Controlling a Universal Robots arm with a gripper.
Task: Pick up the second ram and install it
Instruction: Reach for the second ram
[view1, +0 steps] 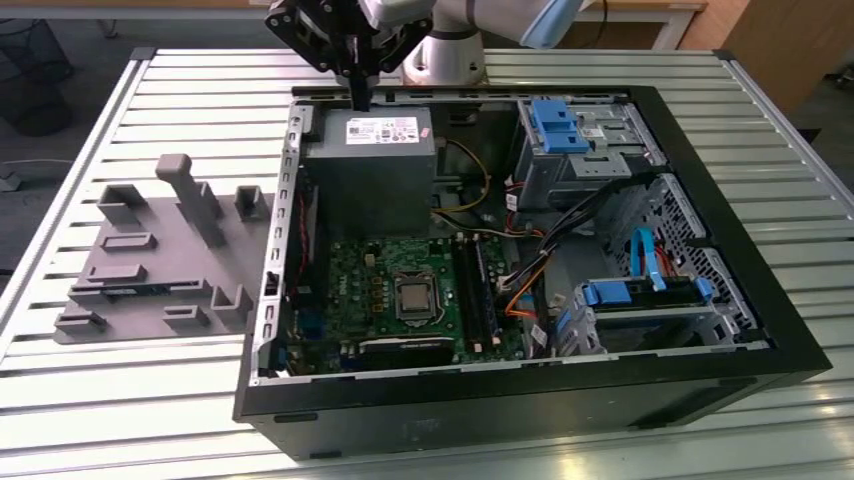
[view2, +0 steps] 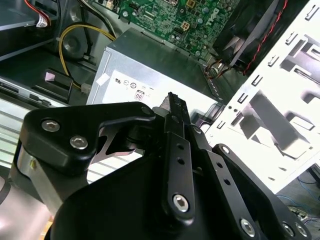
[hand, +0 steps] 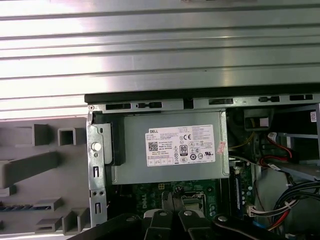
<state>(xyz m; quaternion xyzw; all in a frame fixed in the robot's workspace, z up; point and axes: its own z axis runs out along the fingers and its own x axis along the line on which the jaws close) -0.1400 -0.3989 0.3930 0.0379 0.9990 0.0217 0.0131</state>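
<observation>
You: gripper (view1: 360, 102), jaws together, above power supply (view1: 367, 170); second ram (view1: 127, 290) lies on grey fixture (view1: 154, 228), toward exterior view's left, long axis sideways.

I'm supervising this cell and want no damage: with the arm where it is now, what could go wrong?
1. The gripper hangs close above the power supply; a low sideways move could strike it or the case rim.
2. Loose cables lie right beside the memory slots and might snag there.
</observation>
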